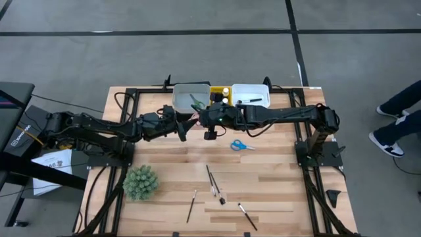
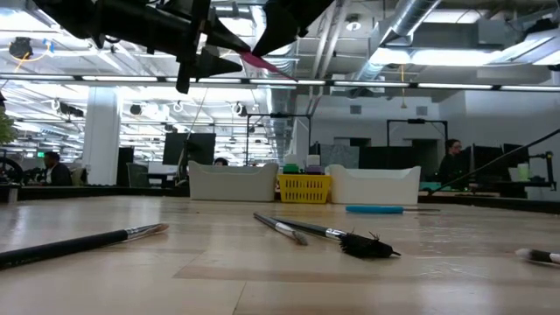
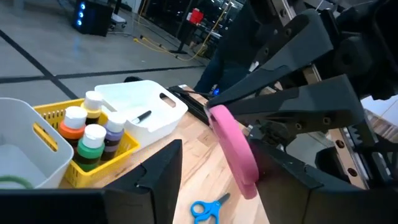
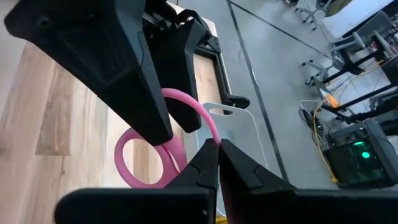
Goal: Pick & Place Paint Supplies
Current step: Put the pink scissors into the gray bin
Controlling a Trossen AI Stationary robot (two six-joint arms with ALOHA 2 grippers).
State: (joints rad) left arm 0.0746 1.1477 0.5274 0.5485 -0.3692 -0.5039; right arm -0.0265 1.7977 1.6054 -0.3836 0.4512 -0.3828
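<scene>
Wooden slats of the table carry four dark-handled brushes scattered along the near edge, with a spiky green plant ball off to their left. Blue-handled scissors lie flat farther back, near the middle of the table and apart from the brushes.

Above the boards beyond them, the two arms meet in mid-air. The right gripper is pinched tight on the rim of one loop of the pink-handled scissors, which hang clear of the table. The left gripper faces it with its fingers spread apart, the pink handle sitting in the gap between them; whether they touch it cannot be made out.

Along the far edge stand three trays in a row: a grey tray holding green-handled scissors, a yellow tray packed with upright paint bottles, and a white tray with a brush lying inside.
</scene>
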